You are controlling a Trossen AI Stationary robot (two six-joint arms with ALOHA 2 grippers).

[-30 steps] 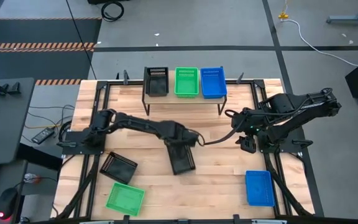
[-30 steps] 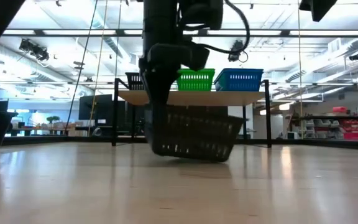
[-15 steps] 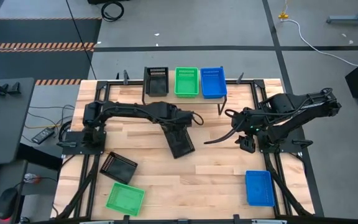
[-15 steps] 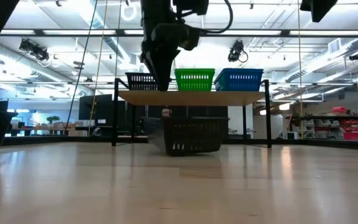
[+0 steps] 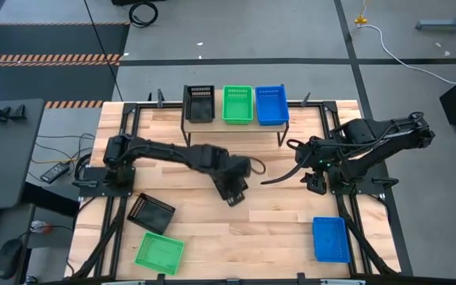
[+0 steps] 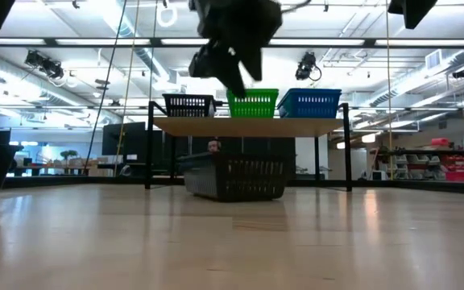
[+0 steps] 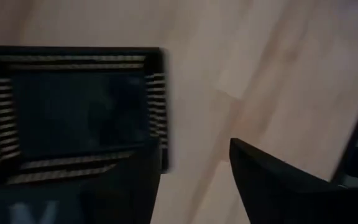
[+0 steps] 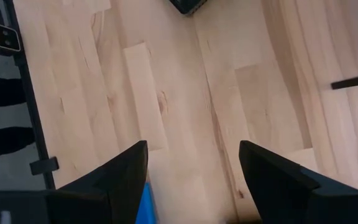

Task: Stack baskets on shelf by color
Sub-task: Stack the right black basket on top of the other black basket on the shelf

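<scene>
Working on the black basket [image 6: 234,177], sitting upright and level on the counter [image 5: 291,229] near its middle, in front of the shelf [image 6: 248,126] and well apart from it. Not yet stacking it: resting free, with nothing touching it.

Hovering above and just beside that basket with the left hand [image 7: 194,163], fingers [image 7: 272,180] about half open and only bare wood showing between them. Seeing the basket's rim and slotted wall off to one side of the fingers in the left wrist view, not between them.

Judging this as the step of fetching a black basket for the black pile, most likely between grips, with the hand lining up for a better hold on the rim.

Waiting on the shelf: another black basket [image 5: 199,103] at the left end, a green basket [image 5: 237,104] in the middle, a blue basket [image 5: 271,104] at the right end, side by side. Not telling how many are nested in each.

Calling next for bringing the left fingers over one wall, pinching it, lifting without tilting, then lowering squarely into the black one on the shelf.

Lying loose near the front edge: a black basket [image 5: 150,212], a green basket [image 5: 159,253] and a blue basket [image 5: 330,239].

Idling at the right side of the counter with the right hand [image 8: 191,155], fingers apart, holding nothing.
</scene>
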